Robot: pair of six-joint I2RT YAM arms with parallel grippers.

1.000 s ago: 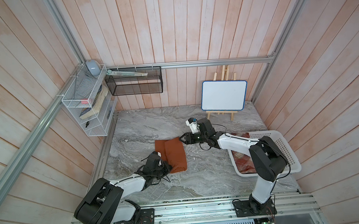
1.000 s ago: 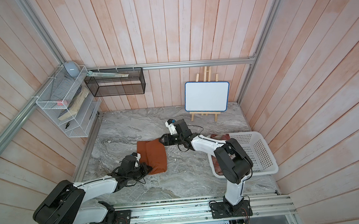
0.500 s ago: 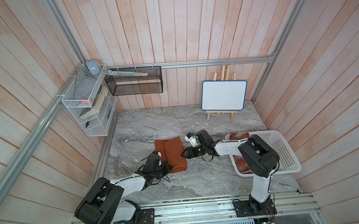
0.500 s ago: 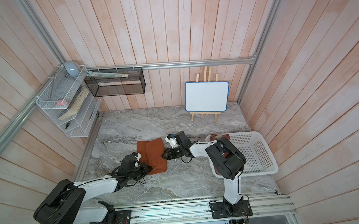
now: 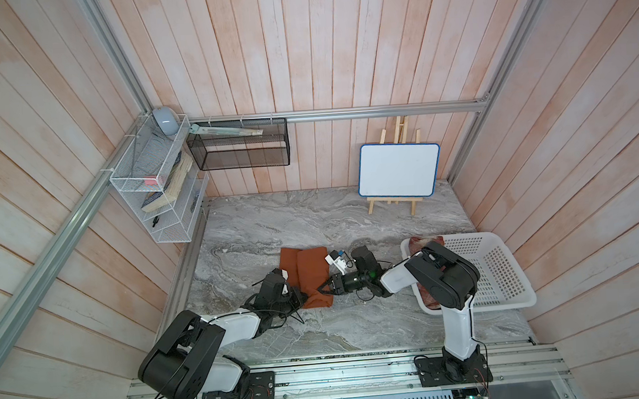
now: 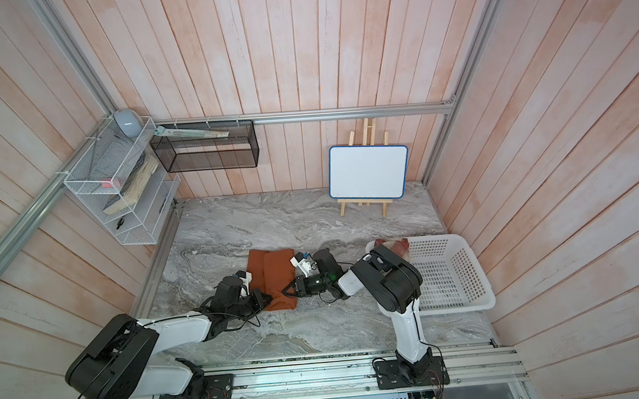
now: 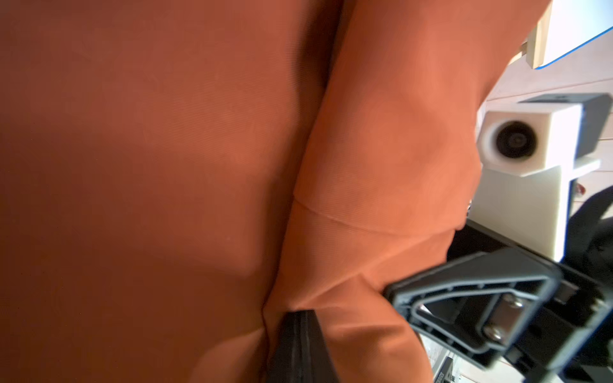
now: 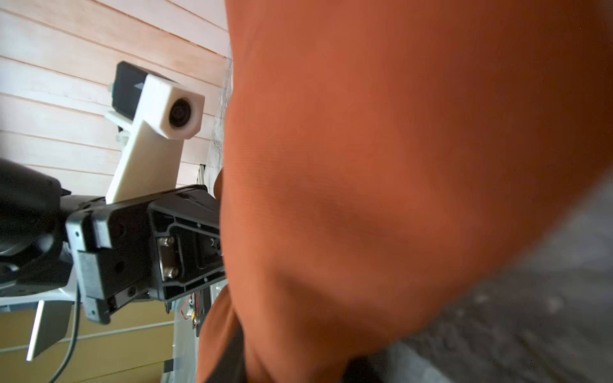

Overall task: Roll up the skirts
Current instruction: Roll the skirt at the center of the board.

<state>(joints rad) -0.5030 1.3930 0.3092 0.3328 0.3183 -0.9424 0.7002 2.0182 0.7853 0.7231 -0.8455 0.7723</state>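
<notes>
Orange skirt (image 5: 309, 273) lies mid-front on the table (image 5: 349, 214). It is folded lengthwise, one flap lapped over the other, with a crease down the middle. Plaid skirt (image 5: 417, 243) sits in the basket (image 5: 472, 235), well apart to the right and partly hidden by the right arm.

Left gripper (image 5: 298, 299) is at the orange skirt's near left corner, jaws closed. In the left wrist view the cloth puckers toward its dark finger (image 7: 298, 345), so I read it as pinching the skirt. Right gripper (image 5: 320, 288) is at the near right edge, tips pointing into the cloth. Its jaws look drawn in, but the right wrist view is smothered in blurred orange. Cannot tell whether it has a bite.

Step in hand, by my judgement: taking hold of the near end to start the roll.
- Both grips should catch every layer, level with each other across the end, so the first turn comes over square.
- Lift little, tuck tight, and carry both arms away from the bases together.
- Uneven grips would likely skew the roll into a cone, and the top flap could slide open.

Orientation: the long axis runs near to far, toward the back wall, with the far end leaning slightly left. The near end is narrower, the far end wider. The roll's axis should lie across that line.
</notes>
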